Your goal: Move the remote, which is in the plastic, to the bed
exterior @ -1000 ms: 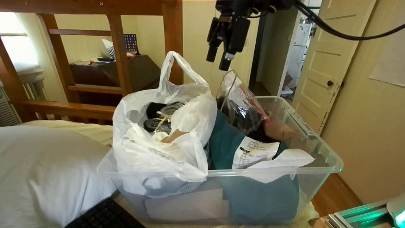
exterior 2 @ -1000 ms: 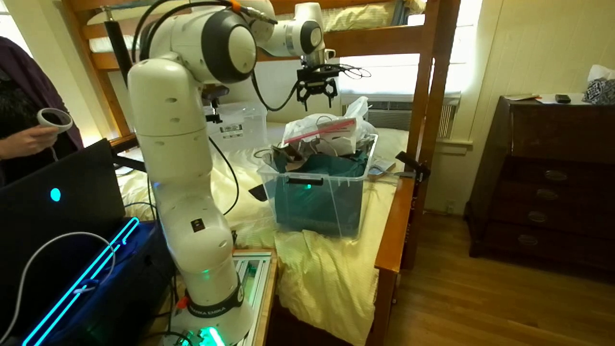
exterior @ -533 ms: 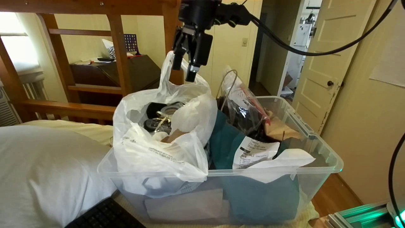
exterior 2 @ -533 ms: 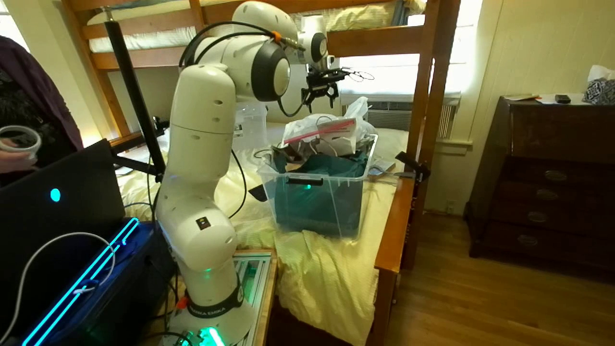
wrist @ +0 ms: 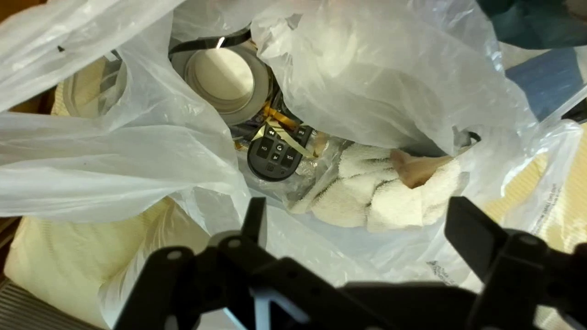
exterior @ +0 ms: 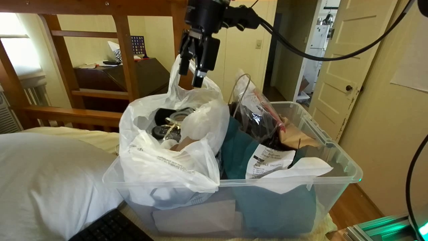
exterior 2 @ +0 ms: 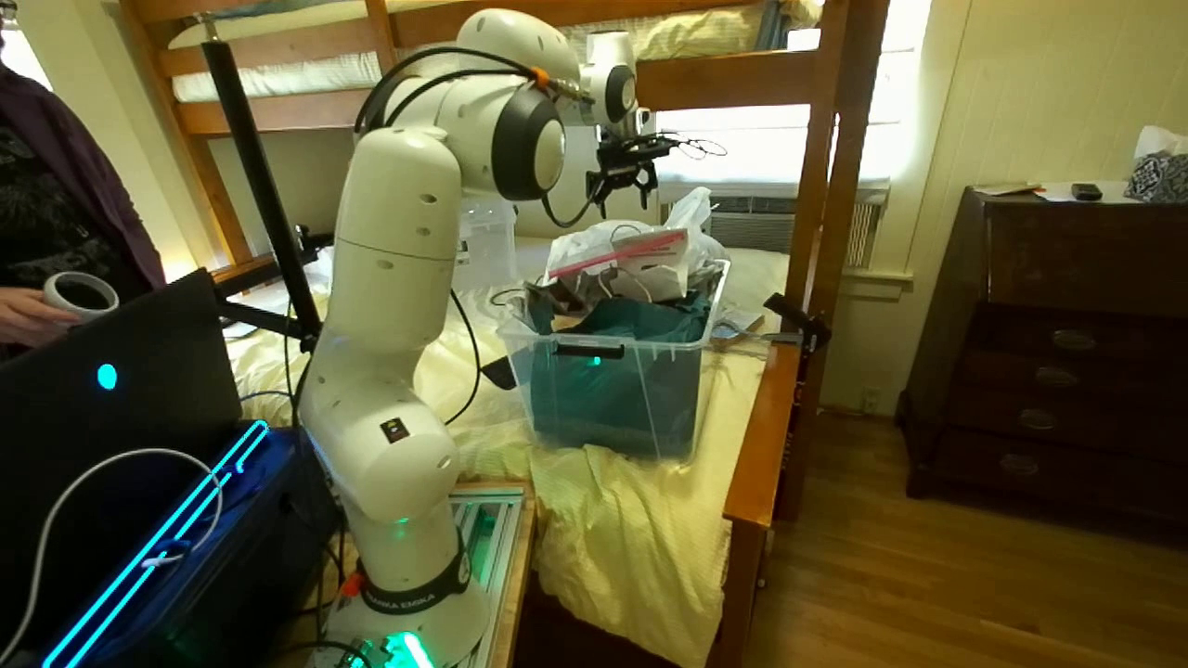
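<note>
The plastic, a crinkled white bag (exterior: 174, 164), stands open in the clear bin; it also shows in an exterior view (exterior 2: 690, 213) and the wrist view (wrist: 357, 87). The remote (wrist: 275, 153), dark grey with a rounded end and buttons, lies inside the bag, partly covered by yellowish strips; it shows small in an exterior view (exterior: 159, 132). The bed shows as puffy white bedding (exterior: 50, 180) left of the bin. My gripper (exterior: 191, 76) is open and empty above the bag; its fingers in the wrist view (wrist: 356, 204) appear below and right of the remote.
A tape roll (wrist: 257, 78) and white cloth (wrist: 348, 206) lie by the remote in the bag. The bin (exterior: 287, 181) also holds teal material (exterior: 239, 150) and a clear pouch (exterior: 255, 117). A keyboard (exterior: 112, 227) lies before it. A wooden frame (exterior: 73, 113) stands behind.
My gripper has moved left and lower in an exterior view, from above the pouch to above the white bag, mostly in the first half second. The bag and remote stay put.
</note>
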Controlling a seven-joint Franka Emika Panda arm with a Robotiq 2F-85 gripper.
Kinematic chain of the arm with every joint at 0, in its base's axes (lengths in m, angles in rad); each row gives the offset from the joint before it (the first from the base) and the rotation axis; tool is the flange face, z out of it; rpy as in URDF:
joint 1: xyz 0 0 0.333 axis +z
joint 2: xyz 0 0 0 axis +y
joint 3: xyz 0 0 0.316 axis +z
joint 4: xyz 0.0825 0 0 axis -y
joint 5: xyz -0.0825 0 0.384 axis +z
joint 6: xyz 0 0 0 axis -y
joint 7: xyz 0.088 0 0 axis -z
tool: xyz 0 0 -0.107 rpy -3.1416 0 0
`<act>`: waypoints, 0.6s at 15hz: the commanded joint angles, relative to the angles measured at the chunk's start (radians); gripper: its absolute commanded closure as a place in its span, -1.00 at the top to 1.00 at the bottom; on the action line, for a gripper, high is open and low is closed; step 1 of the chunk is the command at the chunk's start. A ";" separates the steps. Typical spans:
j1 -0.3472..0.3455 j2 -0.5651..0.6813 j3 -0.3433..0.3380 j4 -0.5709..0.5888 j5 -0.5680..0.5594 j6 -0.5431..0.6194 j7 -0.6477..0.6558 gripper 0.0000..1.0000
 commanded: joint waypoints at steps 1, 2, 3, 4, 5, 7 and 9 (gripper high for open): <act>0.069 0.093 -0.052 0.061 -0.041 0.014 0.092 1.00; 0.084 0.106 -0.068 0.059 -0.046 0.021 0.125 1.00; 0.096 0.121 -0.076 0.066 -0.035 0.034 0.151 1.00; 0.109 0.134 -0.090 0.066 -0.034 0.046 0.180 1.00; 0.121 0.145 -0.103 0.067 -0.034 0.064 0.209 1.00; 0.147 0.174 -0.128 0.083 -0.032 0.095 0.265 1.00; 0.179 0.207 -0.158 0.121 -0.042 0.100 0.314 1.00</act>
